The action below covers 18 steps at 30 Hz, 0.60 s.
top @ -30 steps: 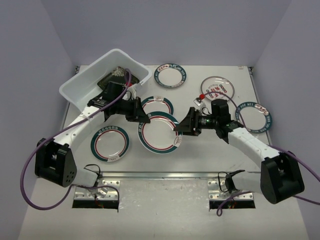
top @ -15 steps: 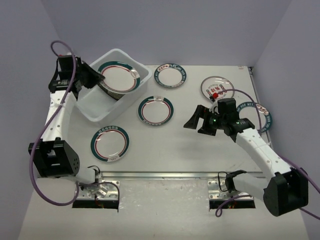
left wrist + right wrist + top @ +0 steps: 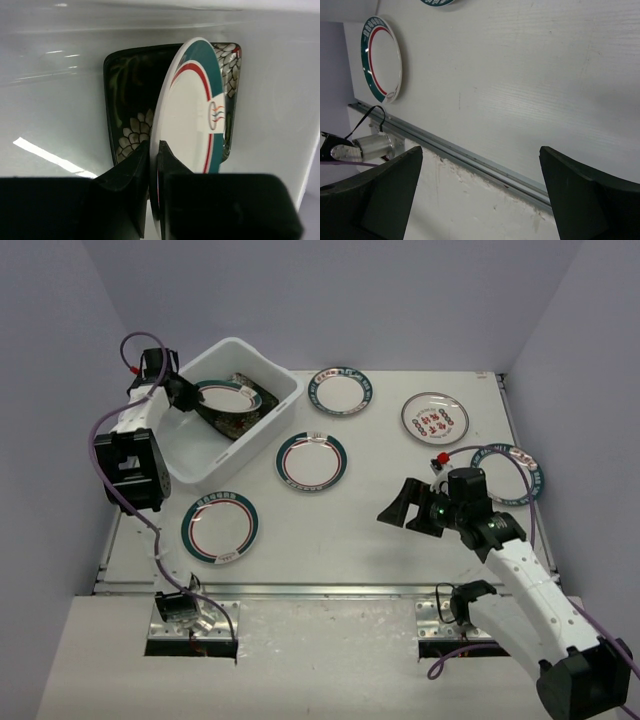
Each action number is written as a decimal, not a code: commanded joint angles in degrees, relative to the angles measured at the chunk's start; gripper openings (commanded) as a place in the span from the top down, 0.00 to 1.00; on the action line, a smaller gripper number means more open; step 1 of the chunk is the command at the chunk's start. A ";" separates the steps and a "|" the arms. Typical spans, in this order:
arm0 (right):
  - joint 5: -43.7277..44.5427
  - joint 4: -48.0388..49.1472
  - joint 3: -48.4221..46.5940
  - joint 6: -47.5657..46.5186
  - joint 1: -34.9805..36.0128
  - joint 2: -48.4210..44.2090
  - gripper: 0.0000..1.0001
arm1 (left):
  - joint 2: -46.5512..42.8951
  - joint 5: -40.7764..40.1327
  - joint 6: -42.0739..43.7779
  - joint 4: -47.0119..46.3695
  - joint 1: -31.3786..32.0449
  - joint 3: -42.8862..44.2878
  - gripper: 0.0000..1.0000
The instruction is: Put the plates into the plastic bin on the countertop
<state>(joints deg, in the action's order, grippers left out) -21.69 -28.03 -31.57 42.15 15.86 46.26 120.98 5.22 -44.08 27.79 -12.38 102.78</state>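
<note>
The left gripper [image 3: 154,150] is clamped on the rim of a ringed plate [image 3: 192,115], holding it on edge inside the bin [image 3: 210,468], over the black plate [image 3: 127,100] lying there. The right gripper [image 3: 398,512] hangs wide open and empty above the countertop [image 3: 360,550], where other plates [image 3: 311,459] lie flat.

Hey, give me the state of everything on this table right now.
plastic bin: upright, two plates inside
left gripper: shut on ringed plate, inside bin
ringed plate: held on edge, not yet released
black square plate: lying in bin
right gripper: open, empty
five other plates: flat on countertop
</note>
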 commanded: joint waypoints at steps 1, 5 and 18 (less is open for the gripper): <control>0.50 -1.17 0.02 -0.77 -0.04 -2.84 0.01 | 0.45 1.06 -1.53 -2.88 0.52 3.26 0.84; 0.85 -2.79 0.32 -0.96 -0.12 -1.86 0.01 | 3.74 0.24 -0.47 1.37 1.71 7.03 0.16; 0.25 23.83 4.15 6.66 0.75 23.17 0.01 | -0.57 -7.06 5.50 17.21 3.24 10.95 0.00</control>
<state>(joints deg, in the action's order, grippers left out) -20.88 -22.08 -26.97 46.51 16.03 64.97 126.23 0.14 -41.72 41.01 -8.73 113.17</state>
